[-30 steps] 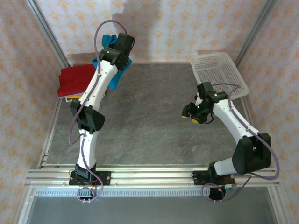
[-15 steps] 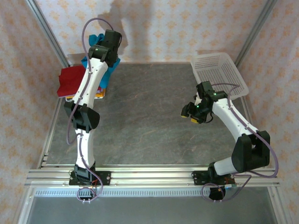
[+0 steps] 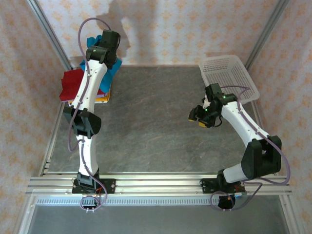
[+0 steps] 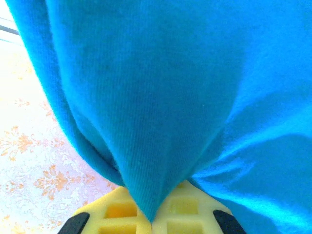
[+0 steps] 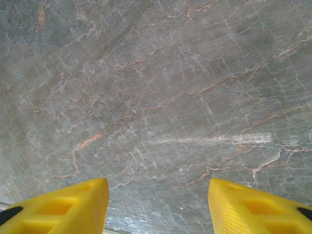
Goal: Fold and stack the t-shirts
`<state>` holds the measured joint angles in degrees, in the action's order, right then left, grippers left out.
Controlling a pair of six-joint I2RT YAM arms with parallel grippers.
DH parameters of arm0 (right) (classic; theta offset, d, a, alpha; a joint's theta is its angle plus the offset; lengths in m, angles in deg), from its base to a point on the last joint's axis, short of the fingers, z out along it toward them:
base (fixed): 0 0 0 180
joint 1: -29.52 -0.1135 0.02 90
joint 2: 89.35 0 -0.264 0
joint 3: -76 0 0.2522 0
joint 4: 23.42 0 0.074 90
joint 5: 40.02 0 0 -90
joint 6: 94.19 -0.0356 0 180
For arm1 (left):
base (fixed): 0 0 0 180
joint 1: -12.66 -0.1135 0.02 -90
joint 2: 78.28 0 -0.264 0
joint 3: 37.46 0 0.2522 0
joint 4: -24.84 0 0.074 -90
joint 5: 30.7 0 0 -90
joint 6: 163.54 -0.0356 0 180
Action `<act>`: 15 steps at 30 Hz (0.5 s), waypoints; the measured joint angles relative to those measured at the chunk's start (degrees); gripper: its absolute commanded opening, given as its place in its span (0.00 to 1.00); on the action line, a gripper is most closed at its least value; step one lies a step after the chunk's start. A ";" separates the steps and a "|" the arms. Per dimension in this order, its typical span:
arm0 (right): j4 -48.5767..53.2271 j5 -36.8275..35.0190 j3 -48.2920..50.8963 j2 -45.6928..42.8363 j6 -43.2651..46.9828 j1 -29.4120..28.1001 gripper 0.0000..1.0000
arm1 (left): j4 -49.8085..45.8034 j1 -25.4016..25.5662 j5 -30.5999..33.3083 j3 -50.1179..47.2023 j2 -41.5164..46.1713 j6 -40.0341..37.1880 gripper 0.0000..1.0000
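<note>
- The teal-blue t-shirt (image 3: 115, 68) is plain, soft, fine-ribbed cloth. It sits at the far left corner of the table (image 3: 156, 131), bunched beside the wrist of the left arm (image 3: 90, 83).
- Just to its left lies a folded red t-shirt (image 3: 71, 84). An orange-yellow t-shirt (image 3: 103, 99) shows as a thin edge at the near right of that stack. Whether the teal cloth touches the stack cannot be told.
- The left arm reaches far and to the left, stretched almost fully along the table's left edge, with its wrist against the patterned wall (image 3: 195, 29).
- The left wrist view adds what the top view hides: the left gripper (image 4: 152, 220) has its yellow fingers (image 4: 119, 212) pressed together on a gathered ridge of the teal-blue t-shirt (image 4: 161, 97). From that pinch the cloth fans out in two broad folds.
- The right arm (image 3: 239, 119) is bent at the elbow, its wrist over the right-centre of the table, near a white perforated basket (image 3: 229, 73) at the far right — the two are apart.
- The right wrist view shows the right gripper (image 5: 158, 207) with its yellow fingers (image 5: 68, 204) spread wide over bare, veined grey table surface (image 5: 156, 97) — nothing lies between them. In the top view the right gripper (image 3: 197, 117) points left, toward the middle of the table.
</note>
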<state>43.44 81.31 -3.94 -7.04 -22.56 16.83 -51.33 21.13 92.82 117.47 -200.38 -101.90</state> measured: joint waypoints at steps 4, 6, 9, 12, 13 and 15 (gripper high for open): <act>0.07 0.00 -0.28 0.11 0.00 0.00 0.56 | -0.02 -1.49 -0.98 -0.39 0.02 0.70 0.00; 0.09 0.00 -0.35 0.26 0.00 0.00 0.56 | 0.02 -2.36 -1.57 -1.14 0.02 1.09 0.00; 0.39 0.00 -0.85 0.79 0.02 0.00 0.56 | 0.26 -3.67 -2.21 -2.82 0.04 1.33 0.00; 0.74 0.00 -1.44 1.11 0.02 0.00 0.56 | 1.25 -4.92 -3.34 -4.90 0.04 1.44 0.00; 0.76 0.02 -1.53 1.11 0.02 0.00 0.56 | 1.53 -5.31 -3.67 -5.46 0.04 1.51 0.00; 1.25 0.00 -1.86 1.14 0.02 0.00 0.56 | 1.70 -6.19 -4.52 -6.05 0.04 1.53 0.00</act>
<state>44.69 81.31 -5.79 -5.91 -22.54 16.83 -49.62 14.94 88.29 111.41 -200.34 -100.37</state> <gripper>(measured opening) 0.562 0.051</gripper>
